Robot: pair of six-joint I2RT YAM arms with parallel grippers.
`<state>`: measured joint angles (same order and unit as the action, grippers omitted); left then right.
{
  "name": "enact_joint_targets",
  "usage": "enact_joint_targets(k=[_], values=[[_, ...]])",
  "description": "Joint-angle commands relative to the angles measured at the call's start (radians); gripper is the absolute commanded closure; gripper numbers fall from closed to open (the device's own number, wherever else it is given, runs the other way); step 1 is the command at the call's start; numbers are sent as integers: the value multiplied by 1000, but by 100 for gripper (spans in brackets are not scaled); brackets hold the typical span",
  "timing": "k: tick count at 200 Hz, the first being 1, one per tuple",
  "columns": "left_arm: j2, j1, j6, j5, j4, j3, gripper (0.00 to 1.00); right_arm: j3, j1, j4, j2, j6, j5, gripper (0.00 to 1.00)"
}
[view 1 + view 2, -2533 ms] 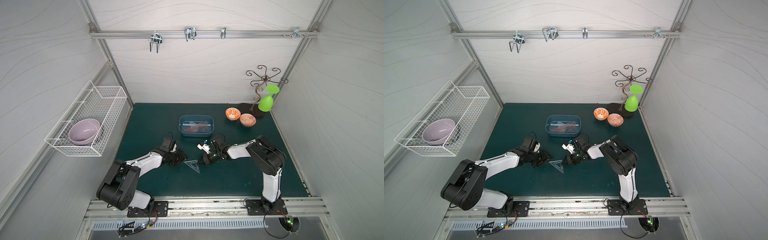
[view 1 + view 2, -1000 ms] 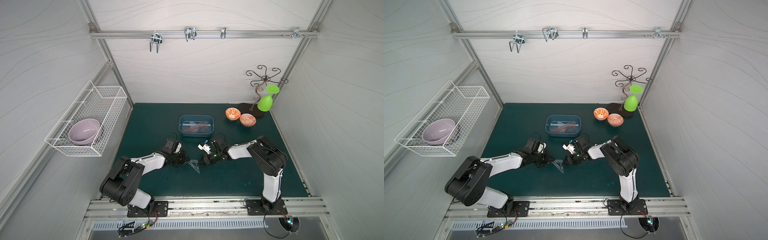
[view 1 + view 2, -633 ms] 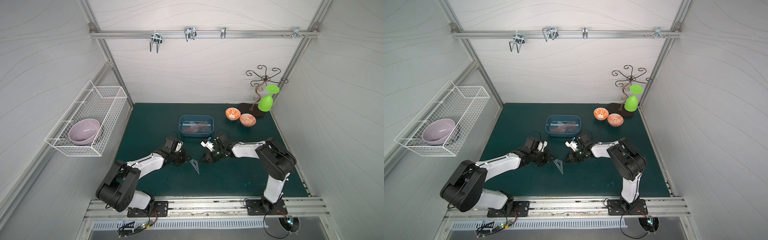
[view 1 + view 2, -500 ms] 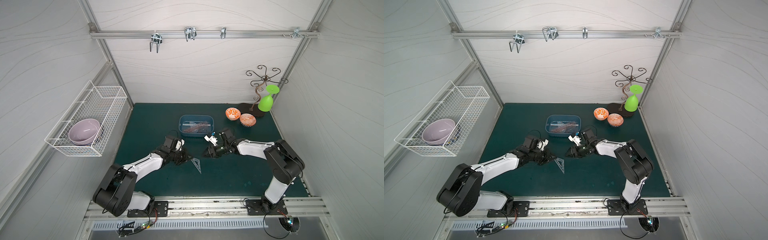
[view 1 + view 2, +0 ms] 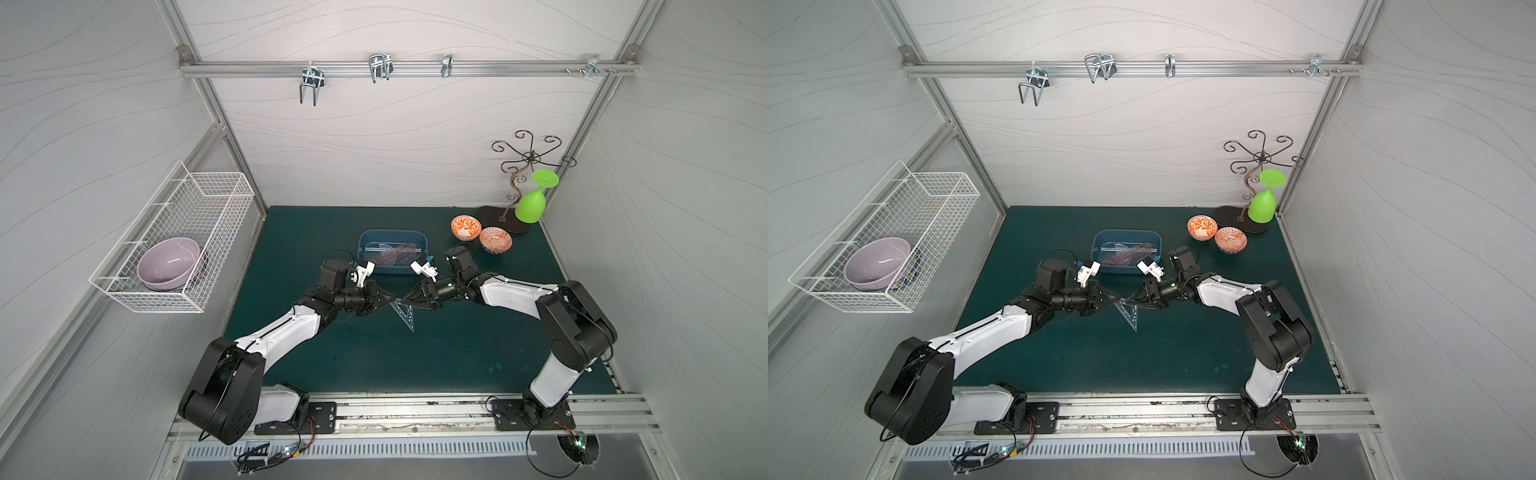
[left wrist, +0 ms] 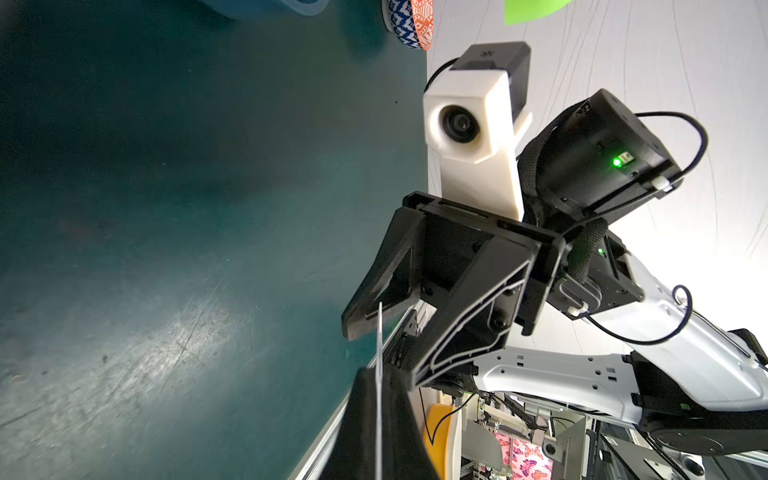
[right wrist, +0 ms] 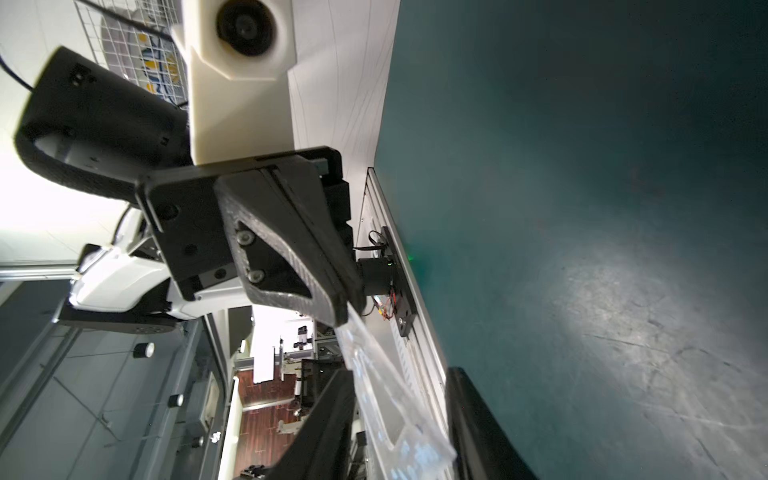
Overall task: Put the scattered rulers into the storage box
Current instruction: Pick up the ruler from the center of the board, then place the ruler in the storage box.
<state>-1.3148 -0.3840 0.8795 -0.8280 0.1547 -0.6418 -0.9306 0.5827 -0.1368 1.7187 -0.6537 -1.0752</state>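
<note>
Left gripper (image 5: 390, 300) is clamping one corner of a clear triangle ruler (image 5: 406, 316), holding it over the table (image 5: 374, 353) just in front of the blue storage box (image 5: 392, 232). Right gripper (image 5: 406, 300) is standing with jaws apart, either side of that same ruler. More rulers (image 5: 395, 257) are lying inside the box.

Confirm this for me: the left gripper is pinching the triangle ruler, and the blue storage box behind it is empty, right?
Not quite. The storage box is not empty: both top views show several rulers lying in it. The left gripper is indeed pinching the triangle ruler.
</note>
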Motion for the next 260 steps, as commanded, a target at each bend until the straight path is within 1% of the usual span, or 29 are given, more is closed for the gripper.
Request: enact_joint_targets(k=[1,12,27,43,54,58,66,76,85,96,112,132,141,156,165,173,184,195,226,260], values=[[19,7,9,-23,46,-35,100,1,-6,-53,-33,-48,-31,76],[18,7,3,-16,29,-39,100,-4,-7,-56,-35,-53,-32,88],[20,7,-16,-3,-9,-51,100,-10,-6,-59,-32,-59,-28,100],[23,10,-50,19,-75,-75,100,-21,-7,-58,-28,-62,-25,100],[25,20,-93,45,-167,-110,100,-41,-9,-40,-16,-49,-15,100],[24,24,-113,55,-202,-125,92,-53,-13,-32,-10,-42,-10,100],[24,42,-151,71,-267,-155,72,-82,-22,-9,8,-21,-2,100],[28,70,-193,100,-349,-193,54,-131,-39,24,46,12,15,100],[33,100,-232,141,-428,-229,44,-201,-58,89,90,67,41,100],[41,130,-274,174,-492,-265,39,-305,-85,168,149,134,86,100],[46,155,-328,237,-572,-311,38,-495,-102,315,251,265,184,100],[30,161,-377,297,-636,-353,38,-823,-86,570,414,489,326,100],[17,163,-380,300,-641,-354,38,-988,-83,678,504,573,327,100],[-1,166,-374,291,-629,-342,38,-1251,-83,842,644,665,318,100],[-10,168,-373,288,-628,-338,38,-1367,-79,899,709,704,311,100],[-15,171,-372,286,-626,-333,38,-1438,-72,937,749,739,325,100],[-22,174,-373,281,-625,-330,38,-1475,-60,955,777,782,362,100],[-28,175,-372,279,-621,-328,38,-1462,-52,932,780,807,384,100],[-50,175,-366,267,-613,-331,38,-1360,-33,822,755,809,418,99],[-55,183,-360,266,-609,-328,39,-1359,-26,811,782,812,449,99]])
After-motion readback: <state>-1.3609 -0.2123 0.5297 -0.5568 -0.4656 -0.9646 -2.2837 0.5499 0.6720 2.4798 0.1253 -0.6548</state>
